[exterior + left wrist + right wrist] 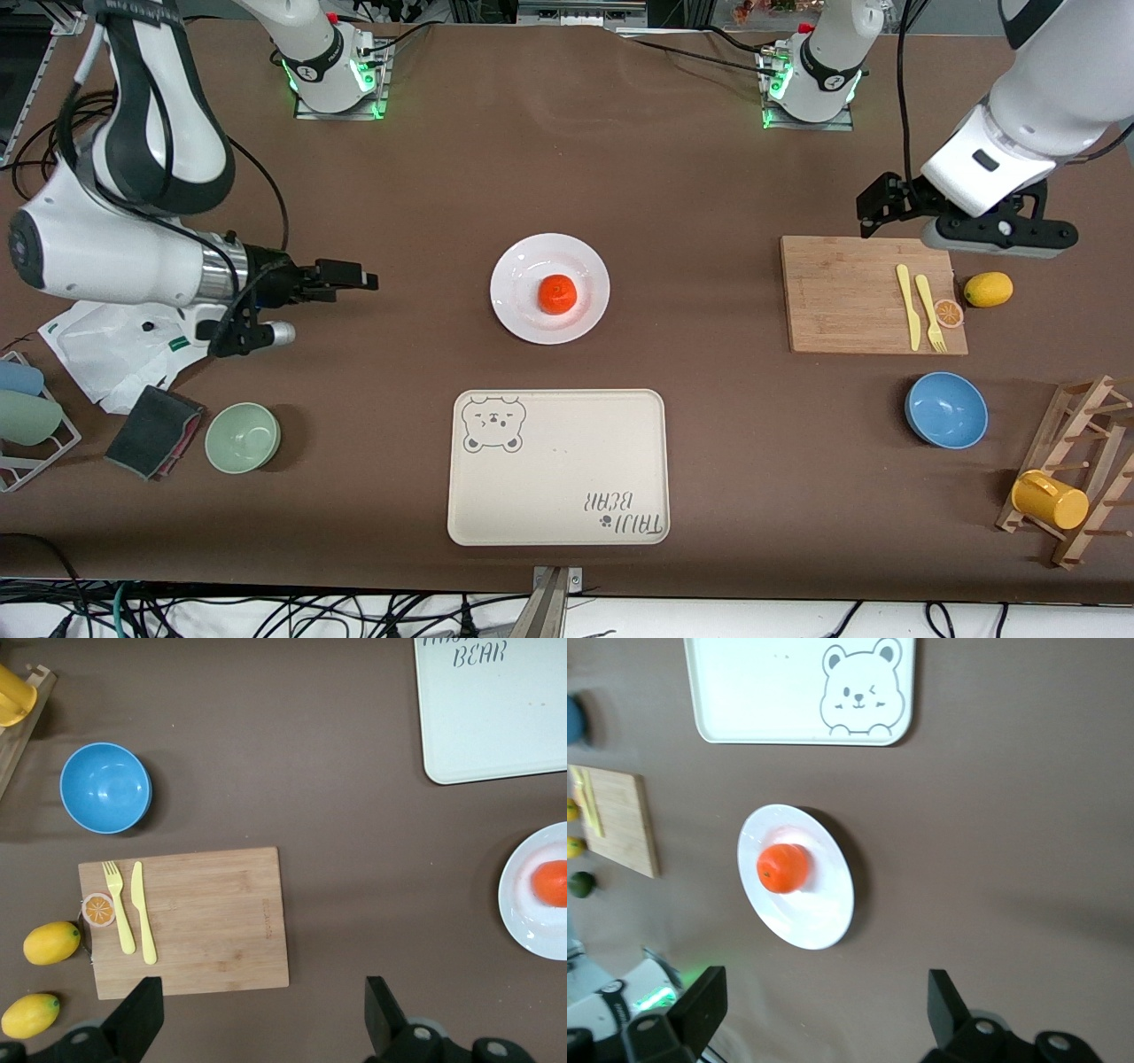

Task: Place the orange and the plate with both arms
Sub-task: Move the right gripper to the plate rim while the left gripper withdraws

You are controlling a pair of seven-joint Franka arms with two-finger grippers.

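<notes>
The orange point(558, 294) rests on the white plate point(518, 275) in the middle of the table. My right gripper point(350, 276) hovers open and empty over bare table, apart from the plate toward the right arm's end. In the right wrist view the plate point(819, 912) and orange point(782, 868) lie ahead of that gripper point(824, 983). My left gripper point(873, 208) hangs open and empty over the table by the cutting board's corner. The left wrist view shows this gripper point(263, 992), with the plate point(523, 895) and orange point(551, 883) at its edge.
A beige bear tray point(558, 465) lies nearer the front camera than the plate. The cutting board point(850, 292) carries a yellow knife and fork, with a lemon point(988, 289) beside it. A blue bowl point(946, 409), green bowl point(242, 437) and mug rack point(1076, 470) sit nearer the camera.
</notes>
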